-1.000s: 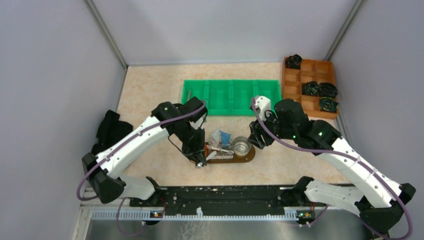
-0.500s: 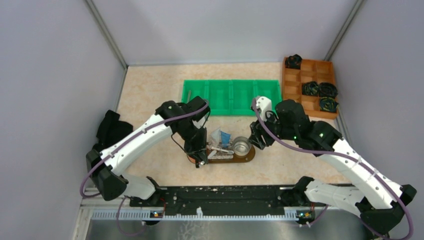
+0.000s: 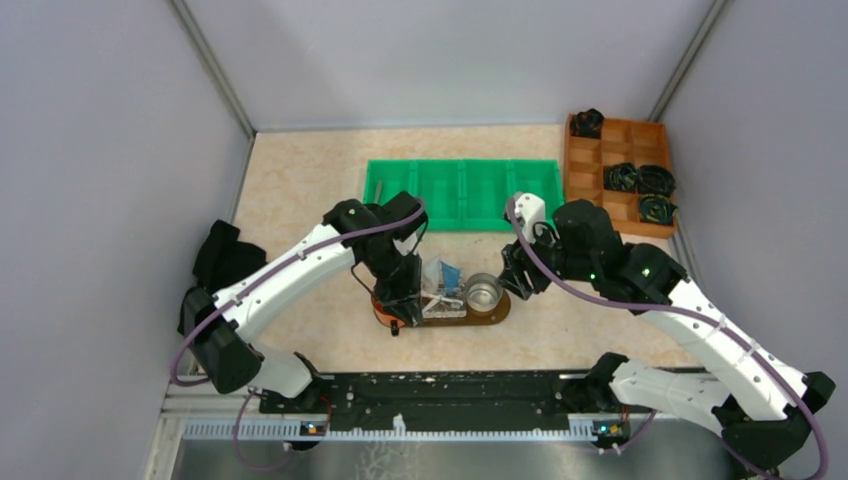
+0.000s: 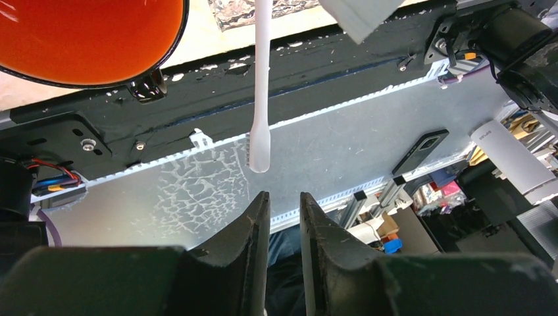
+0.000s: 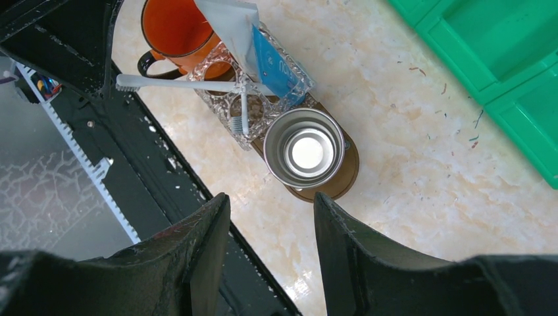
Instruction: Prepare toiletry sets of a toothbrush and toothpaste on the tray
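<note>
Two brushes and two tubes sit on the tray [image 5: 350, 164], so the sets look close to complete. The white tube [image 5: 227, 23] and blue tube [image 5: 273, 66] lean in a clear glass holder [image 5: 258, 108] between an orange mug [image 5: 174, 23] and an empty steel cup [image 5: 306, 148].

One toothbrush [image 5: 177, 83] lies flat across the holder, its head jutting past the tray's near edge. A second brush [image 5: 242, 113] pokes head-down through a holder ring.

The left gripper [image 4: 284, 197] hangs just off the jutting brush head, its fingers a narrow gap apart and gripping nothing. The right gripper [image 5: 270, 197] hovers over the cup end, jaws wide apart and empty.

Likely left to do: seating the flat brush properly. A slim grey stick [image 3: 379, 189] in the green bin [image 3: 470, 195] may also need fetching.
</note>
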`<move>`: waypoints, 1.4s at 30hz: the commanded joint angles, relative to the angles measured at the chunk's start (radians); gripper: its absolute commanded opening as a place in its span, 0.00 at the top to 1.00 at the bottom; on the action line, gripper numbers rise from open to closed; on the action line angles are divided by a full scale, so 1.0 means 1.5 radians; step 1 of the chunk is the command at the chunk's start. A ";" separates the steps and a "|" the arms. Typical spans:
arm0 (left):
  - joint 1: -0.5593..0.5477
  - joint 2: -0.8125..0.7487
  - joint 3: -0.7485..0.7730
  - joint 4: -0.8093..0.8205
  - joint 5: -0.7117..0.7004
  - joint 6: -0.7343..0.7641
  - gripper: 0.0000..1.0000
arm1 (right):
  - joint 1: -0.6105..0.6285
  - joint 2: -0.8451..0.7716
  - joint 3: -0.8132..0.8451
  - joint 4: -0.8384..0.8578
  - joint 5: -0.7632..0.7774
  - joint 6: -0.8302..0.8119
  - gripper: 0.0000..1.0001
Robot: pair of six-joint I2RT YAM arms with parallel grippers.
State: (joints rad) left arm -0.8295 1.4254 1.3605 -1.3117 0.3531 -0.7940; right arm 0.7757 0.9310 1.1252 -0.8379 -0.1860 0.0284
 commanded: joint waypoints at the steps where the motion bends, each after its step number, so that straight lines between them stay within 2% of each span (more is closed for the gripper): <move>1: -0.005 0.002 -0.003 0.004 0.006 -0.011 0.70 | -0.005 -0.011 -0.008 0.017 -0.008 0.003 0.50; 10: -0.005 -0.007 0.022 -0.011 -0.005 -0.018 0.69 | -0.004 -0.010 -0.010 0.019 -0.008 0.004 0.50; 15: -0.005 -0.023 0.092 -0.028 -0.042 -0.032 0.62 | -0.005 -0.007 -0.008 0.017 -0.006 0.008 0.49; 19: -0.006 -0.054 0.140 0.012 -0.086 -0.039 0.50 | -0.004 -0.001 0.001 0.021 -0.004 0.015 0.48; 22: -0.006 -0.067 0.153 0.038 -0.113 -0.034 0.45 | -0.005 0.008 0.014 0.017 -0.004 0.019 0.47; 23: -0.006 -0.071 0.153 0.048 -0.119 -0.031 0.41 | -0.004 0.011 0.019 0.016 -0.002 0.020 0.46; 24: -0.006 -0.075 0.152 0.060 -0.124 -0.027 0.31 | -0.004 0.013 0.021 0.015 -0.001 0.023 0.45; 26: -0.007 -0.085 0.146 0.089 -0.135 -0.017 0.03 | -0.004 0.018 0.030 0.017 -0.002 0.029 0.40; 28: -0.006 -0.107 0.131 0.124 -0.152 -0.005 0.01 | -0.004 0.021 0.039 0.014 -0.005 0.037 0.04; 29: -0.006 -0.117 0.126 0.141 -0.158 0.002 0.01 | -0.004 0.022 0.044 0.013 -0.003 0.042 0.02; 35: -0.006 -0.217 0.027 0.308 -0.207 0.070 0.01 | -0.004 0.004 0.065 0.012 0.098 0.144 0.01; 42: -0.005 -0.406 -0.185 0.503 -0.284 0.143 0.01 | -0.004 -0.088 -0.001 0.056 0.121 0.210 0.01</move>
State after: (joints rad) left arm -0.8352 0.9485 1.2209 -0.7738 0.0292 -0.6720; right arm 0.7757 0.8982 1.1645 -0.8261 -0.0483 0.2600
